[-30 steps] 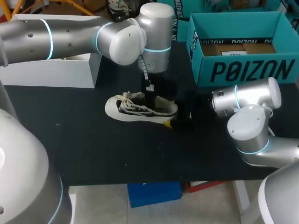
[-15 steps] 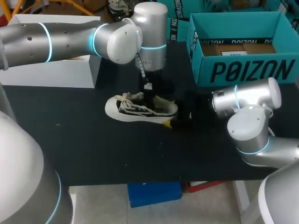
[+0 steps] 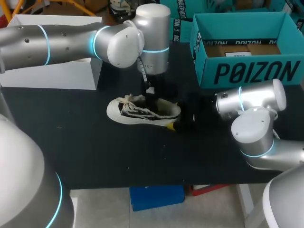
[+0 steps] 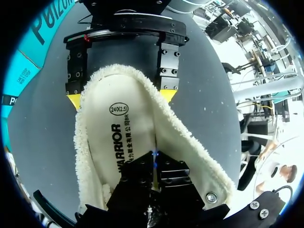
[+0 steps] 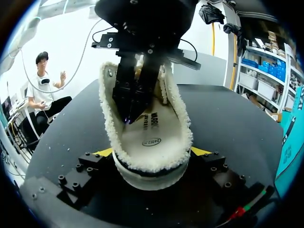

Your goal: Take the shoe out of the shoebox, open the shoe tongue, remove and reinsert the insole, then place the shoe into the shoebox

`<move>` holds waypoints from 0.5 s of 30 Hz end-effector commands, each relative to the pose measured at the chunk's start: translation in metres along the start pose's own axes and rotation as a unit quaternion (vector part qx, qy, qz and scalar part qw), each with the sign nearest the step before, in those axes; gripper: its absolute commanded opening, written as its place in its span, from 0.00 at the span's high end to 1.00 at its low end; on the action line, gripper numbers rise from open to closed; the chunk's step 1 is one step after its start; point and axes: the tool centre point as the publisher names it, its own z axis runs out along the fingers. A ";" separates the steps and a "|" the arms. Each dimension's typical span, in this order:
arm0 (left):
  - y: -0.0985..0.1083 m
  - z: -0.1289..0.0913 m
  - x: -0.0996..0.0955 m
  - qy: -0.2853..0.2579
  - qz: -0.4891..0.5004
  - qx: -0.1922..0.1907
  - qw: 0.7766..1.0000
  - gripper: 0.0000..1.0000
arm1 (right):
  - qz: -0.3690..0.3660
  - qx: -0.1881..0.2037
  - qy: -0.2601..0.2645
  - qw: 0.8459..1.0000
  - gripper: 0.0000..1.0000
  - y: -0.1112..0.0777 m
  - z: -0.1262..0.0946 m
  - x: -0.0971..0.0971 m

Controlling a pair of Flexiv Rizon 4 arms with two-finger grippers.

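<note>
Pointing down into shoe point(image 4: 118, 142), left gripper point(image 4: 154, 167)

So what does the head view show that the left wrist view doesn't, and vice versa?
Only the head view: the laces and toe of the shoe, the inside of the open shoebox, a white box.
Only the left wrist view: the insole within the fleece lining, and the right gripper with a yellow tip on each side of the heel.
Both: the shoe on the black table, the left gripper down in its opening.
</note>
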 end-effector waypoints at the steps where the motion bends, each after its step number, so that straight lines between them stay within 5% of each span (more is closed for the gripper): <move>1: -0.002 0.049 -0.001 0.001 -0.001 0.003 1.000 0.58 | 0.002 0.002 -0.001 1.000 1.00 -0.002 0.006 -0.001; 8: -0.003 0.055 -0.005 -0.030 -0.012 -0.009 0.999 0.57 | 0.002 0.002 -0.001 1.000 1.00 -0.002 0.006 -0.001; 15: 0.000 0.076 -0.012 -0.123 -0.059 -0.054 0.989 0.61 | 0.002 0.002 -0.001 1.000 1.00 -0.002 0.006 -0.001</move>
